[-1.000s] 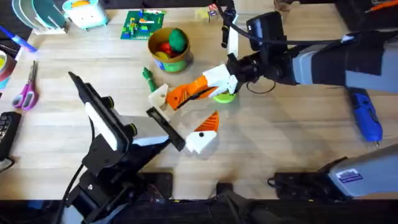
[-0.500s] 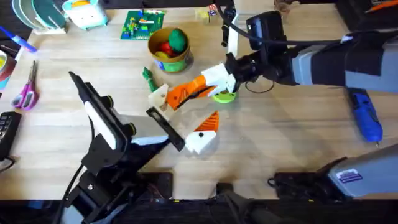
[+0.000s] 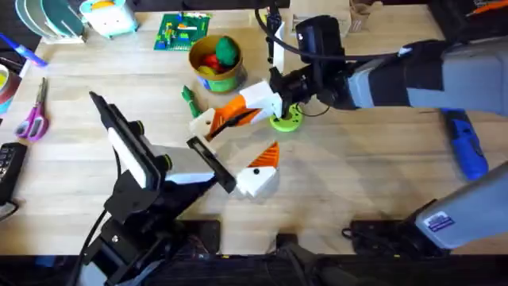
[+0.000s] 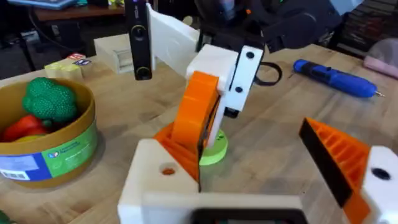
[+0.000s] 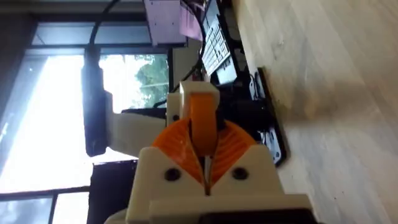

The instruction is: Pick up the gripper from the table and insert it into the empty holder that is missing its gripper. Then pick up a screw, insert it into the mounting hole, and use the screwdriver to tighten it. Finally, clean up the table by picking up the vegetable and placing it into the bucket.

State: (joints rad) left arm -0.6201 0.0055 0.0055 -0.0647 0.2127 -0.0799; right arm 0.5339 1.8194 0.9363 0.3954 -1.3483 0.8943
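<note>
An orange, ribbed gripper [image 3: 235,116] was seen against an off-white holder [image 3: 202,122]. The bucket [image 3: 216,71] was yellow-olive with a blue label, holding red, yellow and green pieces. The screwdriver [image 3: 465,144] was bright blue, the vegetable [image 3: 189,98] dark green, the disc [image 3: 286,120] lime green.

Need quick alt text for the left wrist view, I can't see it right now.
The right gripper, shut on the gripper, holds that orange wedge at the holder. The bucket stands to one side, the screwdriver lies on the table behind.
</note>
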